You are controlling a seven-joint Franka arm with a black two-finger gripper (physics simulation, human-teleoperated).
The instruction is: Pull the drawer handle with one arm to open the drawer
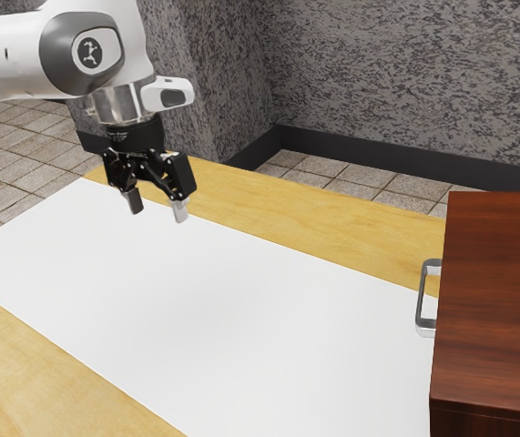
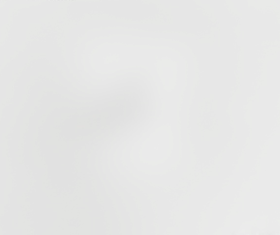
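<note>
Over at the exterior view's left, my gripper hangs above the white mat, its 2 fingers spread wide with nothing between them. The wrist view looks straight down on plain white mat under my hand. Moving right, the mat runs across the wooden table. At the far right stands the dark wooden drawer, with its silver handle on the side facing me, well apart from my gripper.

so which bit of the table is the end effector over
The white sheet, not the bare wood strips along either side; the end effector hangs above it.
</note>
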